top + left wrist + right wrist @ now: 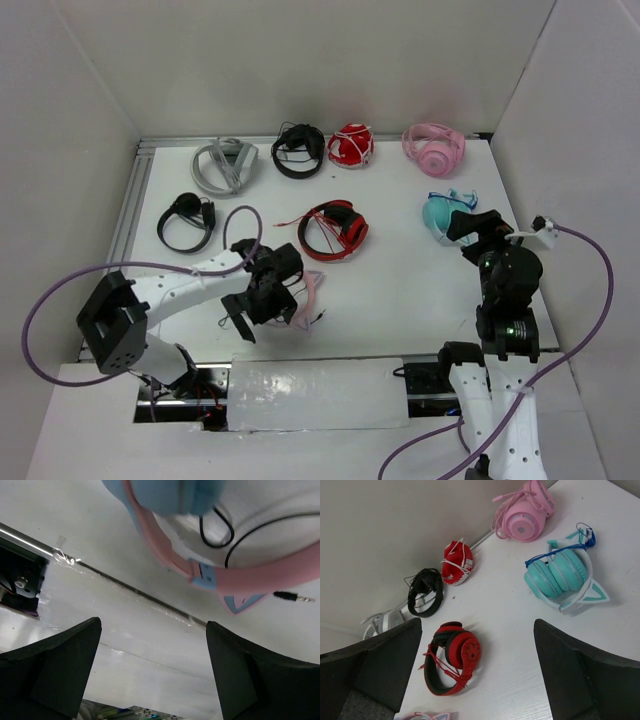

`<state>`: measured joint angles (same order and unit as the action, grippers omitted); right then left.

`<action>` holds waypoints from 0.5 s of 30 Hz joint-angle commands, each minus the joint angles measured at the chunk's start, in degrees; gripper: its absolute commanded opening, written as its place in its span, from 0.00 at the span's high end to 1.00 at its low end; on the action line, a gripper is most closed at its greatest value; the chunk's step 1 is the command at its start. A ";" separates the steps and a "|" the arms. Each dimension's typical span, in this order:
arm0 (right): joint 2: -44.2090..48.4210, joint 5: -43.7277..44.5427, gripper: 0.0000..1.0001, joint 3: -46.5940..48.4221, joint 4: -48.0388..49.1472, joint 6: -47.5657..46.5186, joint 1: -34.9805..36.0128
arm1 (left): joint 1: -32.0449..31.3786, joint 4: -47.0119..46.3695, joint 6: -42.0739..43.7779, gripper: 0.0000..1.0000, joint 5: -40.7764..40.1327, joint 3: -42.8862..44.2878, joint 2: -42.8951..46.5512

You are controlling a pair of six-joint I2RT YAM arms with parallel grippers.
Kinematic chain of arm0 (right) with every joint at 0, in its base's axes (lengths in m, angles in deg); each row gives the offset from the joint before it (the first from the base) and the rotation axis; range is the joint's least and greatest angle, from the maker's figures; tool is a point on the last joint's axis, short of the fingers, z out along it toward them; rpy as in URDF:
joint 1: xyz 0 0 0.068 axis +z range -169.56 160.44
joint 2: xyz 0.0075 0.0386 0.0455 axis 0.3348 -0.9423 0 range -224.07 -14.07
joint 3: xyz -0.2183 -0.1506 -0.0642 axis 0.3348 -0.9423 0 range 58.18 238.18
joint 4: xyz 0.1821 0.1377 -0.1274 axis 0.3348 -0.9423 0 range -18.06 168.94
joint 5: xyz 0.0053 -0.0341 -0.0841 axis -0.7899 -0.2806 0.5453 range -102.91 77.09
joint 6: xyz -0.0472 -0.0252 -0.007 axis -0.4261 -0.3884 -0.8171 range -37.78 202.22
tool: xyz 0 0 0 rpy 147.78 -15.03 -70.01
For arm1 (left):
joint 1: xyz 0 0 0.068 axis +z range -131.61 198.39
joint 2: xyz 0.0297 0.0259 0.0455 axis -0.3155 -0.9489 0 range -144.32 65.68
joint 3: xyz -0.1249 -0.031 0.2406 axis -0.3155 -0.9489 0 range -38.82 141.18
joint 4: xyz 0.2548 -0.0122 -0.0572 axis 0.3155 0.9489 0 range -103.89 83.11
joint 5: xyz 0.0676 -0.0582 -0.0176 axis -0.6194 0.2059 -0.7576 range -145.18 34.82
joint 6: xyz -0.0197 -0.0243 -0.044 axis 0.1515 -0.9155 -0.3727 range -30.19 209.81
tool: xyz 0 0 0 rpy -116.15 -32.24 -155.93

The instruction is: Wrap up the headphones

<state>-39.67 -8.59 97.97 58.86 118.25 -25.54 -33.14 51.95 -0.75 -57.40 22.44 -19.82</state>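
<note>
Black matte fingers (60, 670) of the left gripper (152, 630) filled the bottom of the left wrist view, blunt wedges spread wide with nothing between them, clasping nothing at all. Just past their tips lay the headphones (260, 577), flat on the white table (400, 290): smooth pink headband curving across, a rounded light blue earcup (170, 495) at the top edge, one pointed cat ear (242, 601) with a blue centre. A thin dark cable (250, 530) looped loosely beside the band, its metal plug (295, 598) lying on the table just beyond the ear. From above, the left gripper (262, 290) hung over them near the table's front edge (only a sliver of pink band (312, 292) showed).

Over on the right, the right gripper (477, 630) was just as wide open and empty, its dark fingers (590, 675) framing the table from high up. Below sat glossy teal cat-ear headphones (560, 575) with a blue cord, all-pink headphones (525, 510), a red and black pair (452, 657), a folded red-and-white pair (457, 562) and a black pair (425, 592), the last two close together.
</note>
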 commanded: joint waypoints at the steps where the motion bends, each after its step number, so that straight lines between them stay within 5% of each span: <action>1: -0.23 0.43 0.00 -0.33 2.23 -0.88 0.44 | 4.32 0.53 -1.29 0.01 -2.79 -2.62 5.93; 10: -3.48 4.72 0.00 2.04 0.39 -1.49 4.91 | 7.49 -7.57 -3.56 0.05 -3.76 -9.75 7.72; 15: -2.87 15.69 0.00 2.57 -0.84 -1.58 14.93 | 7.67 -8.89 -6.37 0.15 -6.30 -8.78 2.71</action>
<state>-43.15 -1.25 98.03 58.03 117.42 -14.54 -25.88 44.26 -3.88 -60.85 13.04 -15.42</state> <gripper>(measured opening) 0.994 0.867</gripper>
